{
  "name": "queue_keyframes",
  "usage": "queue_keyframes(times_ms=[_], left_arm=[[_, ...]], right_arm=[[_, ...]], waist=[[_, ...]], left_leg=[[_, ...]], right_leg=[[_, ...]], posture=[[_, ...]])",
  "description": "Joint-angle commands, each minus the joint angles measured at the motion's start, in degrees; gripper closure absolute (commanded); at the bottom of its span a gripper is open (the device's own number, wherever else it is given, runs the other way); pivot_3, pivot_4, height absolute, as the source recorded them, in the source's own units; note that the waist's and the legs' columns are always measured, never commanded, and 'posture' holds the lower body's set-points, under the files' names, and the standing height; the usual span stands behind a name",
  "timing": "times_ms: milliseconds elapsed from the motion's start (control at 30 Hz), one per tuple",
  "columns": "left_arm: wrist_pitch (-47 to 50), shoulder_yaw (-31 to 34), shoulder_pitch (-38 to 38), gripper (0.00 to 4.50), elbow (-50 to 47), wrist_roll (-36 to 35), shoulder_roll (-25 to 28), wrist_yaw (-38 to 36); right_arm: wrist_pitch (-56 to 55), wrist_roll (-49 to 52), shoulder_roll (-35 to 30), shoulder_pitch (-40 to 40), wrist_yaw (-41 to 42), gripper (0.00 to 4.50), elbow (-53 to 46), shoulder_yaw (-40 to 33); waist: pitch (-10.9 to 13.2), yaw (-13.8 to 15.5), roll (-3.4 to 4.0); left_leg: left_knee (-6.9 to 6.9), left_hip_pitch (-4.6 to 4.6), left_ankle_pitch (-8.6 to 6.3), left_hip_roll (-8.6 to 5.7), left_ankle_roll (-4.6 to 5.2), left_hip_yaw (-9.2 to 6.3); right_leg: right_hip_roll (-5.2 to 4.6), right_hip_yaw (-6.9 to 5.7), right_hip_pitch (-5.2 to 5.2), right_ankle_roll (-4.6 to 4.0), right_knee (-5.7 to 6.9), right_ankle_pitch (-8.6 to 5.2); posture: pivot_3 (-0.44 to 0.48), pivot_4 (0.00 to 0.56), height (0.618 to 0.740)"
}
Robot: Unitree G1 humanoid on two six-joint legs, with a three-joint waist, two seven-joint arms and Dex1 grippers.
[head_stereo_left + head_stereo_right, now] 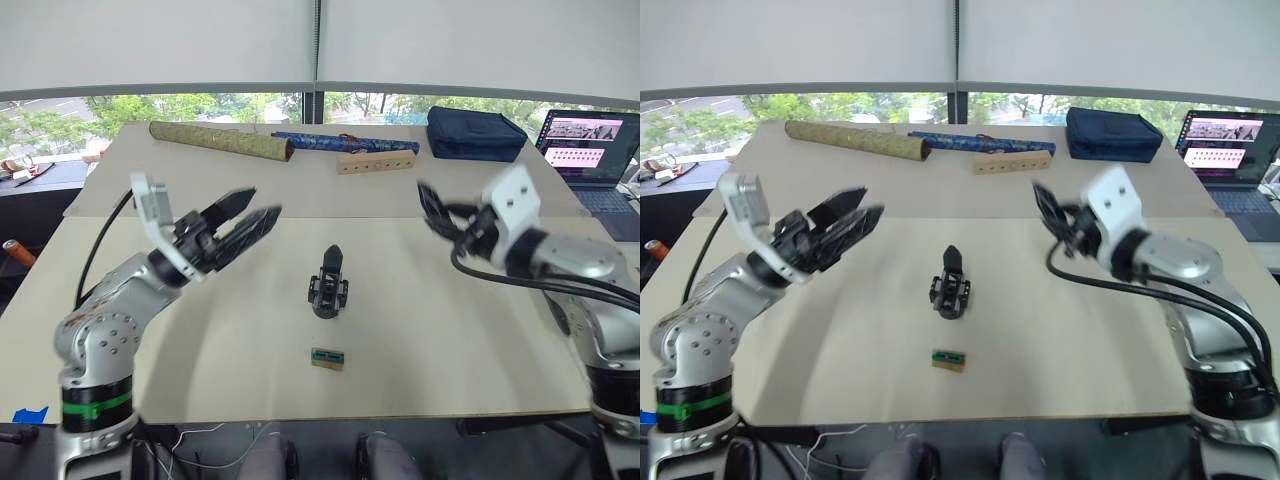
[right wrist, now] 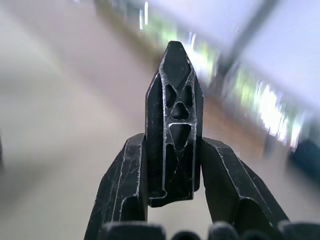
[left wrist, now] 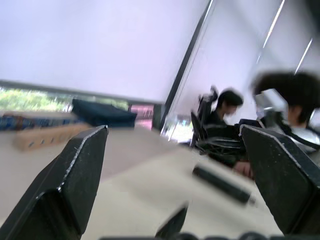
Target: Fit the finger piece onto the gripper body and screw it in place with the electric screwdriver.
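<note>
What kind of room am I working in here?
Probably an office or lab: a beige table by wide windows with roller blinds, an open laptop at the far right, and people seated at desks.

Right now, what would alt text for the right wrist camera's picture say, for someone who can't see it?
Seen from the robot's right wrist, the right gripper is shut on the finger piece, a small black pointed wedge with cut-out ribs, held upright between the two black fingers. Behind it lie a blurred pale tabletop and bright windows.
</note>
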Motion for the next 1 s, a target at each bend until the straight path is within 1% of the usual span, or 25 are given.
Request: queue_keyframes(times_ms=[33,67,167,300,567,700,767,800,833,867,1000], left_arm=[[-1.2,-1.6,-6.7,0.0,-0.2,-0.4,-4.7,7.8],[-1.3,-2.2,-8.3,0.0,0.6,0.5,-5.8,9.1],[-2.6,-4.0,-11.4,0.0,2.2,2.8,-8.1,9.4],[-3.2,-4.7,-13.4,0.0,4.6,3.9,-9.9,9.5],[-4.2,-6.1,-14.6,0.0,6.6,5.6,-13.6,9.2],[-5.1,-8.2,-14.1,0.0,6.5,8.2,-14.1,8.1],[-5.6,-7.8,-14.2,0.0,6.6,8.2,-14.9,8.5],[-5.8,-7.6,-14.3,0.52,6.6,8.3,-15.0,8.3],[-5.8,-7.5,-14.3,0.78,6.7,8.4,-15.1,8.1],[-5.8,-7.5,-14.3,1.18,6.6,8.4,-15.2,8.0],[-7.1,-7.3,-13.7,3.12,5.8,8.6,-15.8,7.7]], right_arm=[[-5.0,-5.5,4.1,-5.1,-3.1,3.37,-0.8,5.2],[-6.5,-6.8,5.7,-6.4,-3.6,3.37,0.0,6.5],[-10.6,-10.0,8.9,-9.4,-3.8,3.37,2.7,9.4],[-14.8,-12.9,9.8,-10.5,-1.8,3.37,4.6,11.7],[-15.9,-15.2,11.6,-10.0,-0.3,3.37,3.5,12.8],[-15.3,-16.0,12.3,-9.7,0.0,3.37,3.3,12.9],[-15.0,-16.4,12.4,-9.4,0.2,3.37,3.1,12.9],[-14.9,-16.5,12.4,-9.3,0.2,3.37,3.1,12.8],[-14.8,-16.7,12.4,-9.2,0.3,3.37,3.1,12.8],[-14.7,-16.8,12.4,-9.1,0.3,3.37,3.1,12.7],[-14.5,-17.0,12.6,-9.0,0.5,3.37,3.3,12.4]], waist=[[0.0,0.2,-0.02],[0.0,0.2,-0.02],[0.0,0.0,-0.02],[0.0,-0.1,-0.01],[0.0,-0.3,-0.01],[0.0,-0.3,-0.01],[0.0,-0.4,-0.01],[0.0,-0.3,-0.01],[0.0,-0.4,-0.01],[0.0,-0.4,-0.01],[0.0,-0.3,-0.01]], left_leg=[[0.01,-0.02,0.01,-0.02,0.01,0.0],[0.01,-0.04,0.02,-0.06,0.02,0.0],[-0.01,-0.06,0.04,-0.2,0.05,0.04],[-0.04,-0.07,0.04,-0.19,0.04,0.05],[-0.03,-0.05,0.09,-0.16,-0.04,0.07],[-0.03,-0.05,0.1,-0.15,-0.06,0.06],[-0.04,-0.05,0.1,-0.15,-0.06,0.07],[-0.04,-0.05,0.1,-0.15,-0.06,0.07],[-0.04,-0.05,0.1,-0.14,-0.06,0.06],[-0.04,-0.05,0.1,-0.14,-0.06,0.06],[-0.04,-0.05,0.1,-0.14,-0.06,0.06]], right_leg=[[0.0,-0.03,0.0,0.0,-0.02,0.0],[0.0,-0.03,0.01,0.0,-0.04,0.0],[0.0,-0.02,0.02,-0.01,0.13,0.01],[0.03,-0.11,-0.01,0.0,0.12,0.0],[0.06,-0.11,0.01,0.0,0.13,0.0],[0.07,-0.12,0.0,0.0,0.15,0.01],[0.07,-0.12,-0.01,0.0,0.16,0.0],[0.07,-0.12,-0.01,0.0,0.15,0.01],[0.07,-0.12,-0.01,0.0,0.16,0.0],[0.07,-0.12,-0.01,0.0,0.15,0.0],[0.07,-0.12,-0.01,0.0,0.16,0.0]], posture=[[0.0,0.15,0.74],[0.0,0.15,0.74],[0.0,0.15,0.74],[0.0,0.15,0.74],[0.0,0.15,0.74],[0.0,0.15,0.74],[0.0,0.15,0.74],[0.0,0.15,0.74],[0.0,0.15,0.74],[0.0,0.15,0.74],[0.0,0.15,0.74]])
